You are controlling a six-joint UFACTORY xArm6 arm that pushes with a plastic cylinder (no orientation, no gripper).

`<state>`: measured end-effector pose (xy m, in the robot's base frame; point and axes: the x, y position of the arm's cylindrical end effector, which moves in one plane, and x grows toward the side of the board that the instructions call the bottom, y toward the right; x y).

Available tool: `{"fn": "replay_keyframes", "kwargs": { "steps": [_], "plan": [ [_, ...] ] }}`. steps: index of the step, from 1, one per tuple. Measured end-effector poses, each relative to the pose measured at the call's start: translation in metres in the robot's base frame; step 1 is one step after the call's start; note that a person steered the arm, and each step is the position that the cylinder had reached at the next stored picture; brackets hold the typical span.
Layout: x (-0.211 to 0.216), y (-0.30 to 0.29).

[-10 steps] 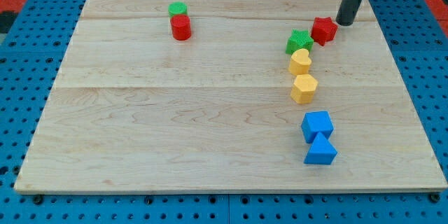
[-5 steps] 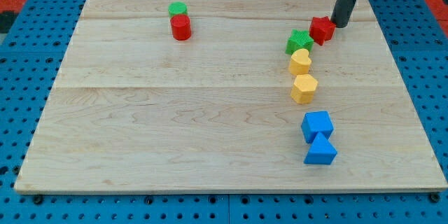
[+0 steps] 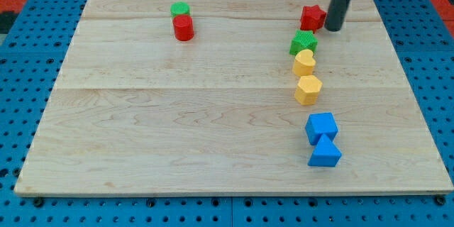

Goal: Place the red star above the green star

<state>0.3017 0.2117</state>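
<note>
The red star [image 3: 312,18] lies near the view's top right, just above and slightly right of the green star [image 3: 303,42], with little or no gap between them. My tip [image 3: 333,28] rests on the board right beside the red star's right side, touching or nearly touching it.
A yellow heart [image 3: 304,62] and a yellow hexagon [image 3: 308,89] sit in a column below the green star. A blue cube [image 3: 320,127] and blue triangle [image 3: 325,152] lie lower. A green cylinder [image 3: 180,9] and red cylinder [image 3: 184,28] stand at the top left.
My tip has moved left, pushing the red star from the green star's right side to a spot above it.
</note>
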Motion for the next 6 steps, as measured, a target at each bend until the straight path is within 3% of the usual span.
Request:
{"fn": "replay_keyframes", "kwargs": {
  "steps": [1,5,6],
  "plan": [
    [-0.012,0.019],
    [-0.031,-0.049],
    [-0.074,-0.015]
  ]
}}
